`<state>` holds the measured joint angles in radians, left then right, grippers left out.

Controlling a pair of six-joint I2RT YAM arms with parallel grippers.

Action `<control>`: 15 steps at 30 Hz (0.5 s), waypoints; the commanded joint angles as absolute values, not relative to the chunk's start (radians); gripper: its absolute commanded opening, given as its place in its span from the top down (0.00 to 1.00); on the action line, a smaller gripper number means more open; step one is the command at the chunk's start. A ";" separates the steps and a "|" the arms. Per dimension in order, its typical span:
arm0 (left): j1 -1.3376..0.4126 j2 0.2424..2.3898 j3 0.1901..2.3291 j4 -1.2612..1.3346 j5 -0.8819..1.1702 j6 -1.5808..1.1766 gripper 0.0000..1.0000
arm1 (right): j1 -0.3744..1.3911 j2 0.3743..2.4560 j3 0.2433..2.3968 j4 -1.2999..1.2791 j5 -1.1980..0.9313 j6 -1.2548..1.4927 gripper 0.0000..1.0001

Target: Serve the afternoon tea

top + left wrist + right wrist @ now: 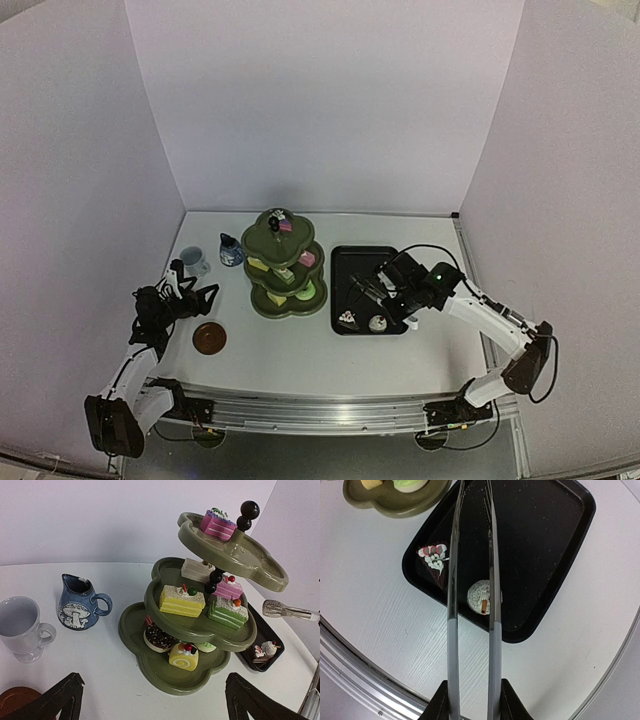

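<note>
Top external view showed the job well along but unfinished. Nearest, the brown coaster (209, 338) lay at the stand's 7 o'clock with nothing on it. Just beyond it hung the left gripper (185, 290), jaws spread wide and empty.

At the stand's 3 o'clock sat the black tray (345, 265). Two pieces lay by its near edge, not yet moved: a chocolate wedge cake (434, 562) and a round white cake (482, 596). The right gripper (472, 707) was squeezed narrow on the tongs (452, 605), whose arms reached out above the tray.

Farther back, the green stand (285, 265) already carried cakes (182, 600) on all three tiers. The mug (193, 262) stood on the table at its 9 o'clock and the blue pot (231, 250) at 10 o'clock.

What seemed left was moving the last two pieces and setting the mug on the coaster.
</note>
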<state>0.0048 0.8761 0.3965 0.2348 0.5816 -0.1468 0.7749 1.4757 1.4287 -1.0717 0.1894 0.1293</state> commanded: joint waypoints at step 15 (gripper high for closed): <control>0.003 0.871 0.413 0.252 0.583 -0.126 0.00 | 0.907 1.471 1.377 -1.234 0.157 0.343 0.72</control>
